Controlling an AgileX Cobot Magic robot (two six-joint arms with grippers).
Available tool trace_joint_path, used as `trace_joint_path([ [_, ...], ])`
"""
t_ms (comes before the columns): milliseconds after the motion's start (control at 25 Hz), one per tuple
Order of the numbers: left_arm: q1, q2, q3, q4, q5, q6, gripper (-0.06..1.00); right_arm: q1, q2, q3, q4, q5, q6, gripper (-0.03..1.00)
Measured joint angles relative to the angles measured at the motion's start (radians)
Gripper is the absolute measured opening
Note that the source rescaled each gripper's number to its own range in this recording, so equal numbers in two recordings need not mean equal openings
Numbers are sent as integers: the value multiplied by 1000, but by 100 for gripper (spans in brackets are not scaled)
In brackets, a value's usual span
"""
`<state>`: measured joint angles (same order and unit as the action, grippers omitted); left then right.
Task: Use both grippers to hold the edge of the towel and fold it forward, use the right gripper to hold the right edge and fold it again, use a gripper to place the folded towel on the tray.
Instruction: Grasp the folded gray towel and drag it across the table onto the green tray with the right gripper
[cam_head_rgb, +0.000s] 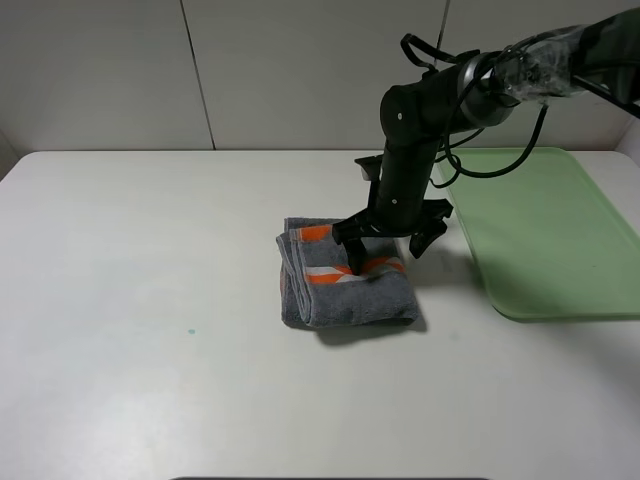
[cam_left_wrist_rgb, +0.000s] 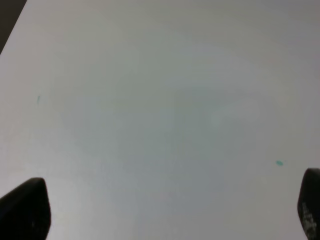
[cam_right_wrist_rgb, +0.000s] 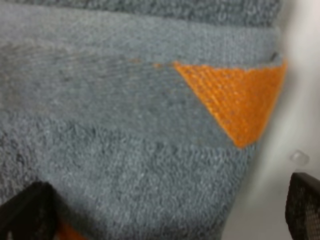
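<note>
One small green speck (cam_head_rgb: 190, 331) marks the white table (cam_head_rgb: 120, 260) out on the left, well apart from everything else, and nothing stands between it and the cloth. My left gripper (cam_left_wrist_rgb: 165, 210) shows only in its own wrist view: its two black fingertips (cam_left_wrist_rgb: 25, 207) sit far apart at the edges of the picture, spread wide over bare tabletop, with nothing between them and another green dot (cam_left_wrist_rgb: 279, 162) close by one of them. Moving right, the towel (cam_head_rgb: 345, 283) lies near the middle of the table as a folded grey bundle, orange and white stripes showing on its upper side, its left border rolled into thick layers. My right gripper (cam_head_rgb: 390, 243) hangs over the towel's far right part, jaws spread wide; the left finger (cam_head_rgb: 354, 255) comes down onto the striped cloth, while the right finger (cam_head_rgb: 425, 232) stands just off the towel's right side, above the table. Whether the left finger presses the cloth or only grazes it, I cannot tell. From my right wrist, grey terry and an orange triangle (cam_right_wrist_rgb: 235, 100) fill the view between the open fingers. Further right, the pale green tray (cam_head_rgb: 545, 235) rests on the table, near the towel but not touching it.
</note>
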<state>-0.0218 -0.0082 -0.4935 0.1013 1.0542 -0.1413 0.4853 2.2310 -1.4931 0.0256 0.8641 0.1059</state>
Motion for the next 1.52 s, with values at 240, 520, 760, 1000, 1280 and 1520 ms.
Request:
trace_joint_path([
  [240,0,0,0,0,0,0,100,0,13,-5,8,3,-1,100],
  [520,0,0,0,0,0,0,100,1,17,-8,54,3,-1,69],
  [760,0,0,0,0,0,0,100,9,18,-9,78,0,-1,27],
  [1000,0,0,0,0,0,0,100,9,-1,-8,52,-5,5,26],
  [1280,0,0,0,0,0,0,100,8,-30,1,-26,0,18,25],
  [1520,0,0,0,0,0,0,100,1,-63,2,-88,13,11,25],
])
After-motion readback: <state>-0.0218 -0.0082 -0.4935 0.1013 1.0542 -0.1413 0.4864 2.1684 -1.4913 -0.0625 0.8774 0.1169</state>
